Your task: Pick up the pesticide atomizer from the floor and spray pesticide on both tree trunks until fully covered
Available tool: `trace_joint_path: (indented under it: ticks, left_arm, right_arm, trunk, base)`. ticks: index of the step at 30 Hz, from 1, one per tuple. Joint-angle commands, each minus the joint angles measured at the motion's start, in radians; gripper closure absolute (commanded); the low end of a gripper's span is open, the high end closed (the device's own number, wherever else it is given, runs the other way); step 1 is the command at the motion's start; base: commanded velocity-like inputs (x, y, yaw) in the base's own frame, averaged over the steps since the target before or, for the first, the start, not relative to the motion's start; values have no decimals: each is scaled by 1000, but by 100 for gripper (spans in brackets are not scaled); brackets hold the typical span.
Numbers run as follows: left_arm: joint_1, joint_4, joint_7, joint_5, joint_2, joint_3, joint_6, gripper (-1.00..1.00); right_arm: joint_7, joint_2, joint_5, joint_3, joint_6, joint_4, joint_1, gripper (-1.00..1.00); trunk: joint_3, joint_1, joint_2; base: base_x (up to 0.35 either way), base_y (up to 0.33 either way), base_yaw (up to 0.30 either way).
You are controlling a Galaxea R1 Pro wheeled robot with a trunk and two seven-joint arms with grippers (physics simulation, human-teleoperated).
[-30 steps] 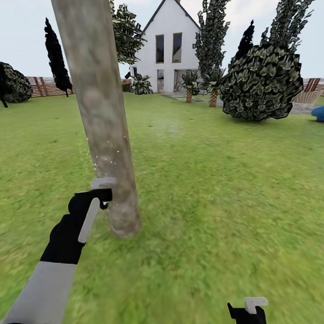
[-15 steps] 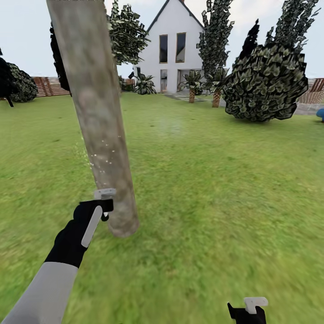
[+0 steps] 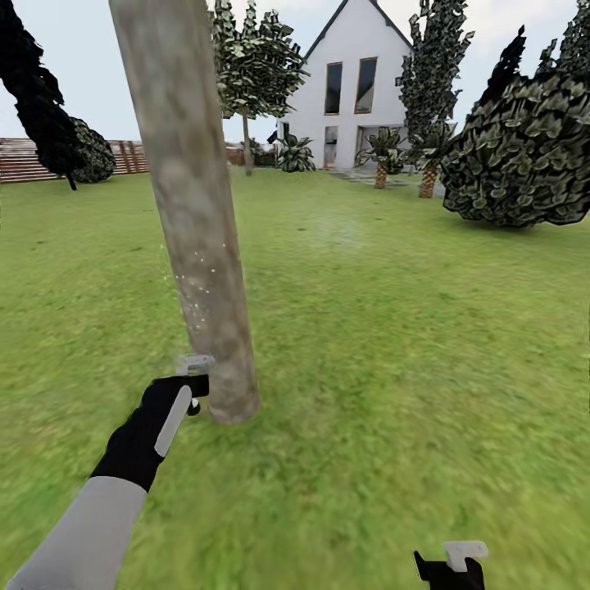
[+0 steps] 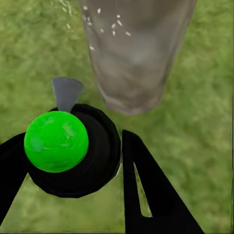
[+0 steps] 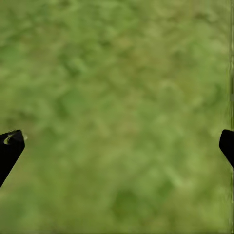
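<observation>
Left hand [image 3: 190, 385]: lower left of the head view, closed around the pesticide atomizer [image 4: 57, 141], green top with a grey nozzle.
Tree trunk [image 3: 192, 221]: just beside the nozzle, left of centre.
Pesticide [image 3: 197, 283]: sparse white specks mid-trunk.
Right hand [image 5: 117, 141]: spread wide, empty, above the grass floor [image 5: 122, 97].
Risk: the nozzle sits low and close, so upper bark may stay bare; a nudge could scrape the trunk.

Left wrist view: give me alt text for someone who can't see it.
The left end effector grips the pesticide atomizer, green-topped and black-bodied, close beside the grey-brown tree trunk. White pesticide specks dot the bark; grass surrounds the trunk's base.
</observation>
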Motion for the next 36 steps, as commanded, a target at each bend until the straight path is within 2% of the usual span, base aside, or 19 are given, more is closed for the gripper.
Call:
trace_joint_path:
  ticks: [1, 4, 6, 11, 14, 16, 19, 21, 27, 36]
  left_arm:
    - [0, 49, -5, -5, -4, -16, -37, 100]
    - [0, 120, -30, -3, -20, -43, -74, 100]
    - [0, 125, -64, -3, -22, -45, -76, 100]
    - [0, 134, -73, -10, -15, -46, -103, 100]
    - [0, 172, -71, -13, -14, -45, -107, 100]
    - [0, 229, -71, -12, -12, -41, -109, 100]
    - [0, 280, -71, -11, -10, -39, -208, 100]
    - [0, 311, -71, -6, -10, -39, -226, 100]
    - [0, 317, -69, -5, -11, -38, -231, 100]
    - [0, 317, -68, -5, -11, -39, -231, 100]
  right_arm:
    - [0, 0, 0, 0, 0, 0, 0, -100]
    - [0, 0, 0, 0, 0, 0, 0, -100]
    - [0, 0, 0, 0, 0, 0, 0, -100]
    - [-1, 0, 1, 0, 0, 1, 0, -100]
    - [-2, 0, 1, 0, 0, 0, 0, -100]
    - [-1, 0, -1, 0, 0, -1, 0, -100]
    - [0, 0, -1, 0, 0, -1, 0, -100]
    - [0, 0, -1, 0, 0, -1, 0, -100]
    - [0, 1, -1, 1, 0, -1, 0, -100]
    - [-1, 1, -1, 1, 0, -1, 0, -100]
  trunk:
    - [0, 0, 0]
    - [0, 0, 0]
    - [0, 0, 0]
    - [0, 0, 0]
    - [0, 0, 0]
    - [0, 0, 0]
    - [0, 0, 0]
    - [-2, 0, 0]
    - [-5, 0, 0]
    - [-5, 0, 0]
  base:
    - [0, -272, 9]
    - [0, -272, 2]
    - [0, -272, 0]
    - [0, -272, 0]
    - [0, -272, 0]
    - [0, -272, 0]
    - [30, -272, 91]
    - [82, -272, 237]
    - [158, -257, 255]
    - [89, -259, 73]
